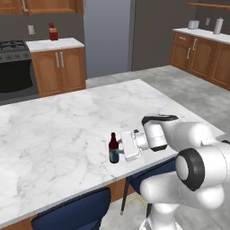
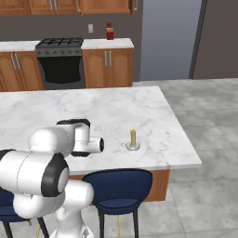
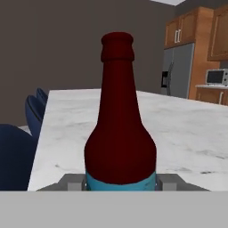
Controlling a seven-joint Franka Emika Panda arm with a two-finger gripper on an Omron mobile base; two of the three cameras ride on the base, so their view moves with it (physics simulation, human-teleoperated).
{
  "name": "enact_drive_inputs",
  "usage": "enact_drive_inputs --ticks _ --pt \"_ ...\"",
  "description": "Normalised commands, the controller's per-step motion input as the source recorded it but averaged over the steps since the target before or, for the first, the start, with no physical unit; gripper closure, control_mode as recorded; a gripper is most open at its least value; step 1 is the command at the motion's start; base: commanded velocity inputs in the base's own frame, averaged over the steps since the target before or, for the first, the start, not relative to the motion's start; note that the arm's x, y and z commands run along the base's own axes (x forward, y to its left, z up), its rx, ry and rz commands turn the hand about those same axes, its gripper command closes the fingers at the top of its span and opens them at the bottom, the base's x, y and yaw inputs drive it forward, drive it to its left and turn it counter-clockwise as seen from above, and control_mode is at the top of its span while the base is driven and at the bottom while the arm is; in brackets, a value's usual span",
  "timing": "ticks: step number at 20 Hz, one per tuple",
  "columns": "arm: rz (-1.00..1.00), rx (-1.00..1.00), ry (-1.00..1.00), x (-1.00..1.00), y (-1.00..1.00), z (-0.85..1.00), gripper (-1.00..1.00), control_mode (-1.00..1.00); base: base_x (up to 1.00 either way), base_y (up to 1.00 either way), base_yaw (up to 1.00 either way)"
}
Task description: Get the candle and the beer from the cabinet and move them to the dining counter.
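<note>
Your claw [image 1: 120, 152] grasps the beer [image 1: 114, 148] low on its body, upright on the tabletop [image 1: 67, 130] near the chair-side edge. The candle [image 2: 133, 138] stands on the same tabletop. Pull back while clenched and the beer likely tips or slides off that edge.
</note>
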Motion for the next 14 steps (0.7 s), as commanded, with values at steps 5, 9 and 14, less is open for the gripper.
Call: enact_drive_inputs --ticks 5,9,14 --pt "0.00 0.00 -0.02 0.13 0.00 -0.17 1.00 -1.00 0.00 0.00 0.00" --pt "0.00 0.00 -0.02 0.17 0.02 -0.18 1.00 -1.00 0.00 0.00 0.00" --pt "0.00 0.00 -0.02 0.20 0.05 -0.19 1.00 -1.00 0.00 0.00 0.00"
